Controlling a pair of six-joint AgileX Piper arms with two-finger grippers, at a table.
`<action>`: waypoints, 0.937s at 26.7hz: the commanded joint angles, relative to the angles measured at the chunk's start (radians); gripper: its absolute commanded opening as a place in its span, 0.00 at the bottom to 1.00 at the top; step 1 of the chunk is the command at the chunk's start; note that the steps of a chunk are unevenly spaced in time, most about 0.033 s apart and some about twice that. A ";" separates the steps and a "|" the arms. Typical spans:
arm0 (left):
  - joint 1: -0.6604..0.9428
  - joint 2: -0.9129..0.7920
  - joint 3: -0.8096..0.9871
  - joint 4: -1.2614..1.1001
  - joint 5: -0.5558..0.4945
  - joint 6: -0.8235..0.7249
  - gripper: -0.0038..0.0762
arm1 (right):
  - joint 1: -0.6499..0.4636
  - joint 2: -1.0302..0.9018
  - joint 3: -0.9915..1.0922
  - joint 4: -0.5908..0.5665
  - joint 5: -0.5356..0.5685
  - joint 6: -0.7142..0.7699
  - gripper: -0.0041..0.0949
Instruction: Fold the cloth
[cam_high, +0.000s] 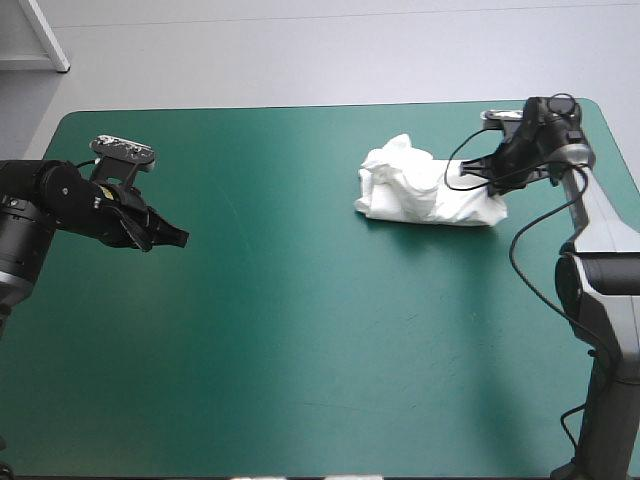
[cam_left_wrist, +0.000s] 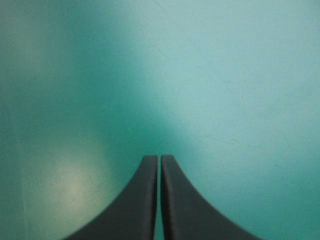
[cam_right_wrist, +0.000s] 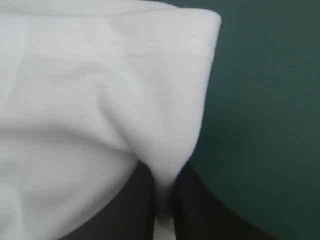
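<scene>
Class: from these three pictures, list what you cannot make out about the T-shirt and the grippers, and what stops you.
1. High view: T-shirt sleeves and collar, buried in crumpled folds.
2. High view: right gripper, fingertips hidden by its own wrist.
3. Right wrist view: most of the T-shirt, cut off by the edges; only a hemmed corner shows.
4. Left wrist view: the T-shirt, out of frame; only the shut left gripper and cover show.

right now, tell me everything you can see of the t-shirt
The T-shirt is a white, soft-looking crumpled heap lying on the teal-green cover toward the table's far right. A stitched hem shows along one folded edge. The right gripper is shut on a fold at its right end; nothing else touches it.
</scene>
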 joint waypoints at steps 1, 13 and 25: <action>-0.003 -0.030 -0.025 -0.021 -0.002 -0.001 0.07 | -0.094 -0.080 -0.033 -0.047 -0.010 0.024 0.02; -0.003 -0.029 -0.025 -0.024 -0.007 -0.001 0.07 | -0.197 -0.080 -0.033 0.037 -0.010 0.005 0.72; -0.003 -0.075 -0.025 -0.050 -0.089 0.035 0.07 | -0.158 -0.432 0.065 0.154 -0.010 -0.012 0.03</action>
